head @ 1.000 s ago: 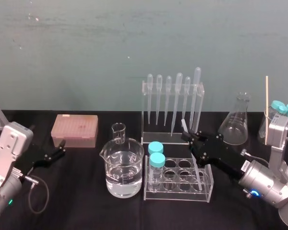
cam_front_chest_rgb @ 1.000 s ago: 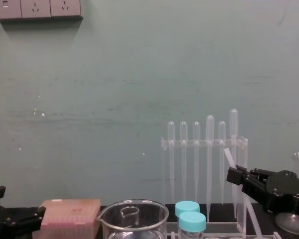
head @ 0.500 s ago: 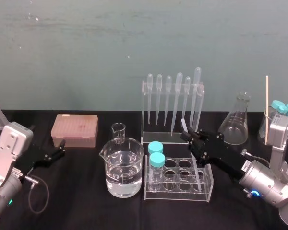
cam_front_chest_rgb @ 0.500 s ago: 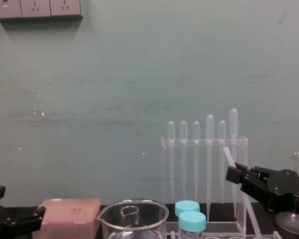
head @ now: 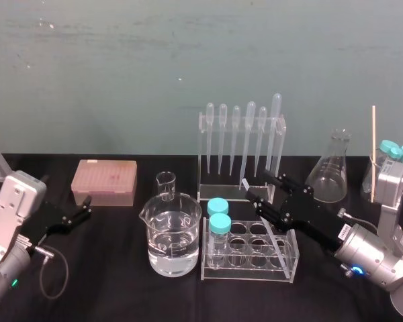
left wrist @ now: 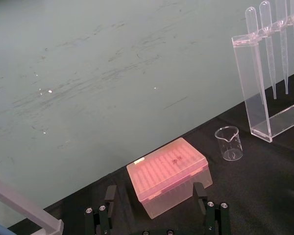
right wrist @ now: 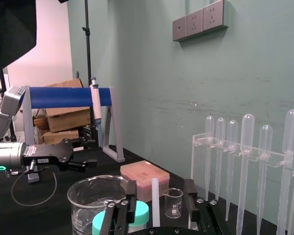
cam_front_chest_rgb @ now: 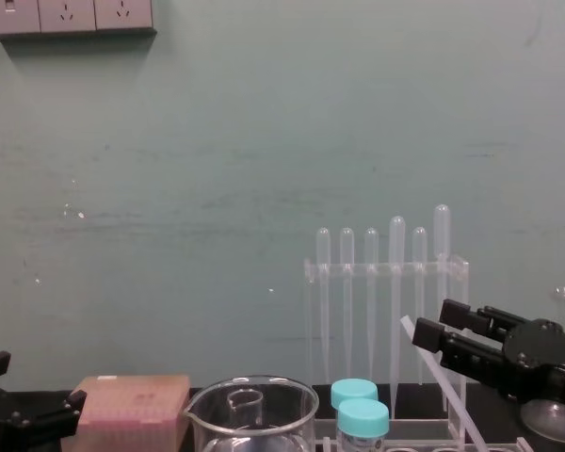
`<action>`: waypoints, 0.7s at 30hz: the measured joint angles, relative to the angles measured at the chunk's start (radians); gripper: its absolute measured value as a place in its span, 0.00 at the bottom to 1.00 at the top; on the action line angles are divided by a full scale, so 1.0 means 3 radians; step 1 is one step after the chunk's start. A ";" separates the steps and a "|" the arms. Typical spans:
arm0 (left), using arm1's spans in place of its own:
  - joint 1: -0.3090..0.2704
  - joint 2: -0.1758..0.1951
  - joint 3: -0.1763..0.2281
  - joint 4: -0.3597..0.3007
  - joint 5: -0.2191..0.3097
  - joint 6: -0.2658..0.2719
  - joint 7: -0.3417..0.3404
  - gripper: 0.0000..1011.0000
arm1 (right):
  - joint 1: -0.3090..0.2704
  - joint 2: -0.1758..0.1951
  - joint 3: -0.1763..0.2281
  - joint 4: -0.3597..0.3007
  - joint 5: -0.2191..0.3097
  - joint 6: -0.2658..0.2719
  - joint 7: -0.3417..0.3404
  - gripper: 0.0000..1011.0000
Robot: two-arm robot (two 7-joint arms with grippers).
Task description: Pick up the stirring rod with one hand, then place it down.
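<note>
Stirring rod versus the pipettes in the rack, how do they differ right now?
Pose: the stirring rod leans tilted, its lower part down in the test tube rack; the pipettes hang upright in the pipette rack.
Shape: the stirring rod is even in thickness with a blunt top; the pipettes have bulb tops and taper downward.
Number: one stirring rod, six pipettes.
Shared: both are long, thin and translucent.

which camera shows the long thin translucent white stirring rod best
The head view: the long thin translucent white stirring rod shows nearly end to end, leaning in the clear tube rack. The chest view shows it slanting, lower end cut off. The right wrist view shows its top between the fingers of the open right gripper.
</note>
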 joint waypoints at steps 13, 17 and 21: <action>0.0000 0.0000 0.0000 0.0000 0.0000 0.0000 0.0000 0.99 | -0.0002 0.0007 -0.0004 -0.0033 -0.0025 0.0012 -0.0042 0.94; 0.0000 0.0000 0.0000 0.0000 0.0000 0.0000 0.0000 0.99 | -0.0032 0.0004 0.0029 -0.0131 -0.0053 0.0046 -0.0184 0.99; 0.0000 0.0000 0.0000 0.0000 0.0000 0.0000 0.0000 0.99 | -0.0115 -0.0010 0.0143 -0.0281 -0.0054 0.0018 -0.0381 0.99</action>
